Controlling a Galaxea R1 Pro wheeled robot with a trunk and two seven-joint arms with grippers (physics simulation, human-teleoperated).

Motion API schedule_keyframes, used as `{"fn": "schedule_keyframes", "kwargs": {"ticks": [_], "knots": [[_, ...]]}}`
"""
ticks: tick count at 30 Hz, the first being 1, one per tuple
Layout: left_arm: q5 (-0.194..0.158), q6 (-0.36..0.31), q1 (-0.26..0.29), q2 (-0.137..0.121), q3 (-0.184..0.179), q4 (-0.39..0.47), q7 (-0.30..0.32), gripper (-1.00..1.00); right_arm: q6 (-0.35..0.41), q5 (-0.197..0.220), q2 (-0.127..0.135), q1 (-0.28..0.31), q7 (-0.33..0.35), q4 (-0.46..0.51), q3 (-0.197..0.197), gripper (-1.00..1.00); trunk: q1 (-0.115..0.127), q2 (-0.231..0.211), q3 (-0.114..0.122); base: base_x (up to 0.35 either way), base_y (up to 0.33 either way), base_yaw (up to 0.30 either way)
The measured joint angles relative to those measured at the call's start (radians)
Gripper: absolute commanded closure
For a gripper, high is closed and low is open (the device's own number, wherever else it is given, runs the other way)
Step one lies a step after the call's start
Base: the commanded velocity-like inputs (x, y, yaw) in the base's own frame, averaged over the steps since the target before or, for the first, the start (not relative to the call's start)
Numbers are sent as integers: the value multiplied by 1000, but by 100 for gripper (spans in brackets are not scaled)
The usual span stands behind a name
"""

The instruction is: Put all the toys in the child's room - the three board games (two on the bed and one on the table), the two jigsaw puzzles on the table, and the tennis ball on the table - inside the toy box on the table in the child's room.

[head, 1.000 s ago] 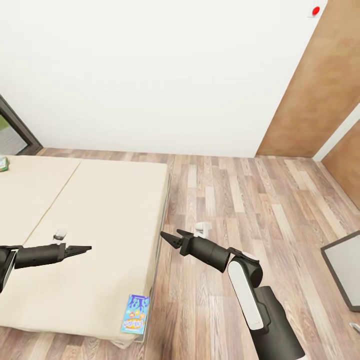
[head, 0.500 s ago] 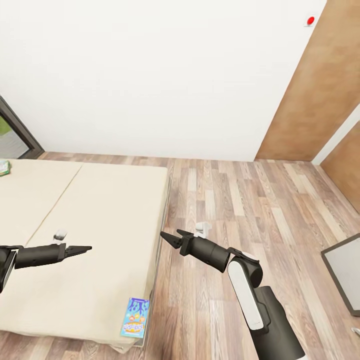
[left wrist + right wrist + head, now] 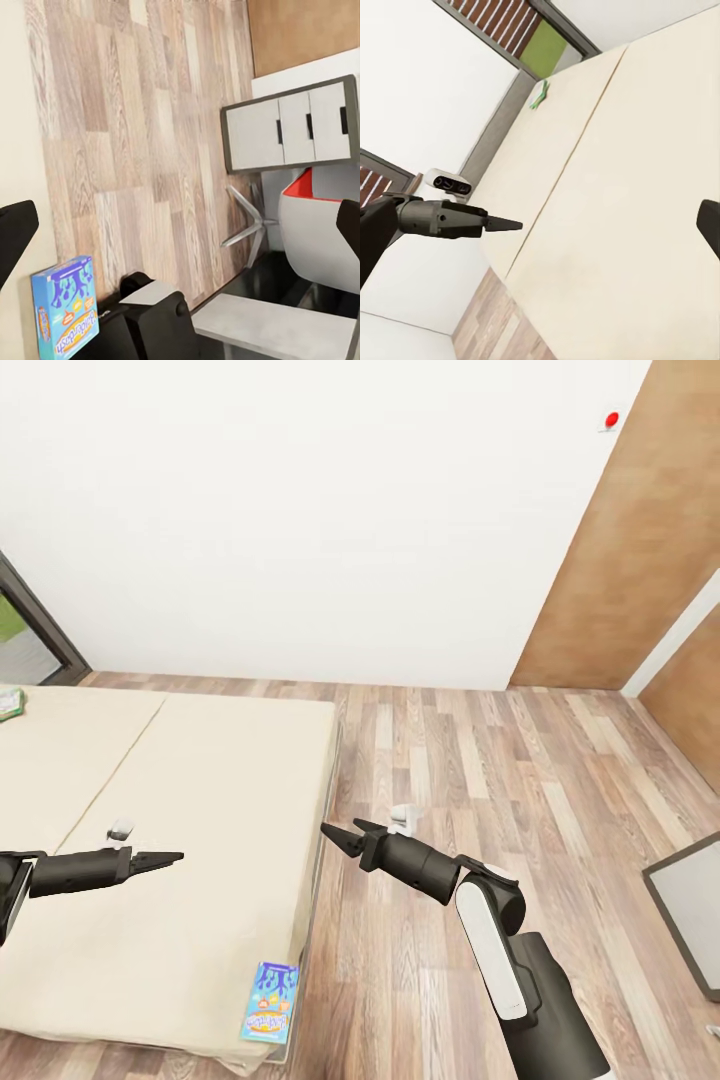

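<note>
A blue board game [image 3: 270, 1001] lies on the near corner of the beige bed [image 3: 200, 800], close to the mattress edge; the left wrist view has it as a blue box [image 3: 66, 307] beside the wood floor. A green-white board game [image 3: 8, 702] sits at the bed's far left edge, a thin green shape [image 3: 538, 95] in the right wrist view. My left gripper [image 3: 165, 857] hovers open over the mattress, apart from both games. My right gripper [image 3: 333, 838] hangs open just past the bed's right edge, above the floor. Part of a table shows in the left wrist view; the toy box, jigsaw puzzles and tennis ball are out of view.
Wood-plank floor [image 3: 480, 760] stretches right of the bed to a brown door [image 3: 640, 540]. A grey cabinet corner [image 3: 690, 895] shows at the right edge, with drawers [image 3: 289, 131] and a red-and-white chair [image 3: 322, 232] nearby. A dark window frame [image 3: 40, 630] stands at far left.
The whole picture has drifted a little, so the camera has moved; bed and blue game sit slightly lower in view. Both arms hold the same pose.
</note>
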State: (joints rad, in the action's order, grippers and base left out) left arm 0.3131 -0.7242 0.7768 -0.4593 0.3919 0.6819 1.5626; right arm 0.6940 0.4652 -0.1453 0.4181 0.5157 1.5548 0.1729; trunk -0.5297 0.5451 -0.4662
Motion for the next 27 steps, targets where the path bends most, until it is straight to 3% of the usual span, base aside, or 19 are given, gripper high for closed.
{"fn": "schedule_keyframes", "kwargs": {"ticks": [27], "knots": [[1, 0, 0, 0, 0, 0, 0, -100, 0, -1, 0, 0, -2, 0, 0, -100, 0, 0, 45, 0, 0, 0]]}}
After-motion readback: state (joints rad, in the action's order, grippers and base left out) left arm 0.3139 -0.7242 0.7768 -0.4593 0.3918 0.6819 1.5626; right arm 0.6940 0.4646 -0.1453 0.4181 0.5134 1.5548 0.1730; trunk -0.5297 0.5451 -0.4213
